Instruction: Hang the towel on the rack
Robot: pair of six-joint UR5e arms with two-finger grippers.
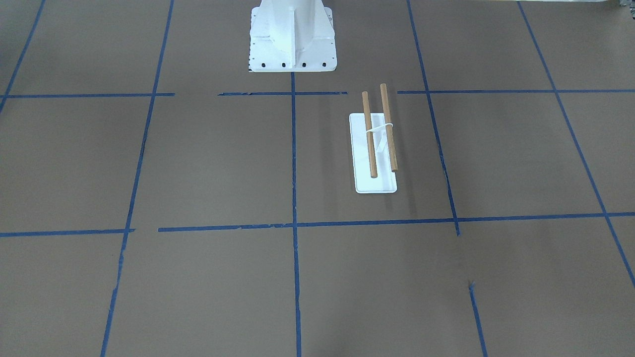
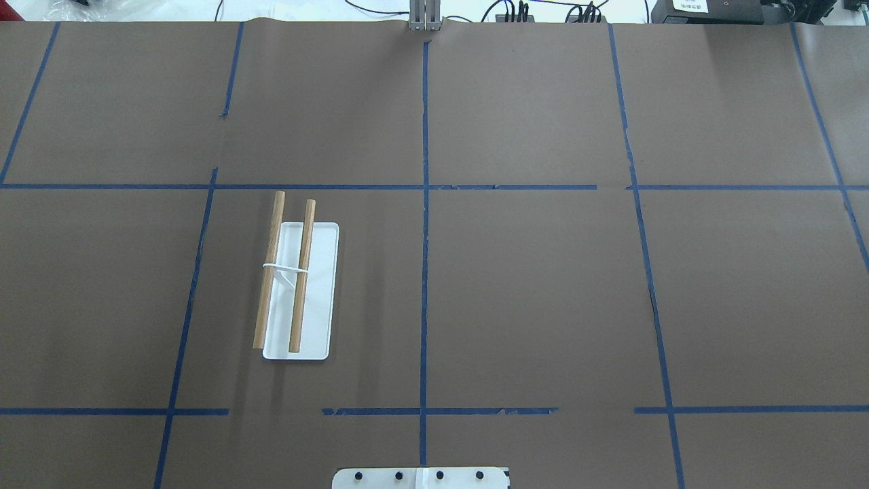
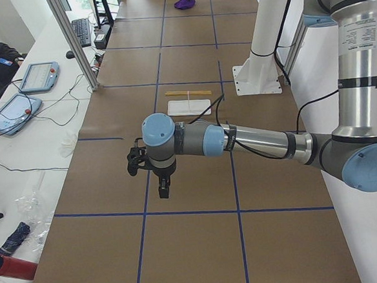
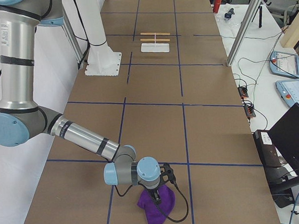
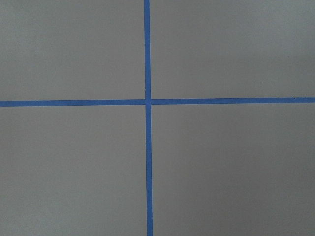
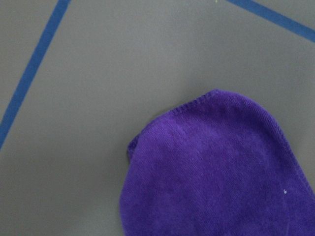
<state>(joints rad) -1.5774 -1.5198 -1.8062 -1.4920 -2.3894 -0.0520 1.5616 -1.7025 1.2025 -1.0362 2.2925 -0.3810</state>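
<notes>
The rack (image 2: 299,285) stands on the brown table, a white flat base with two wooden rods on a white support, also seen in the front view (image 1: 374,148) and small in both side views (image 3: 189,102) (image 4: 155,42). The purple towel (image 4: 156,211) lies crumpled at the table's end on my right, and its rounded edge fills the lower right of the right wrist view (image 6: 216,172). My right gripper (image 4: 155,197) hangs just over the towel; whether it is open or shut I cannot tell. My left gripper (image 3: 164,194) hovers over bare table at the opposite end, state unclear. The left wrist view shows only paper and tape.
The white bolted pedestal (image 1: 292,39) stands at the middle of the robot's side (image 2: 421,477). Blue tape lines (image 2: 424,204) grid the brown paper. An aluminium post (image 3: 71,39) and tablets (image 3: 38,77) line the operators' side, with cables and a laptop (image 4: 289,135).
</notes>
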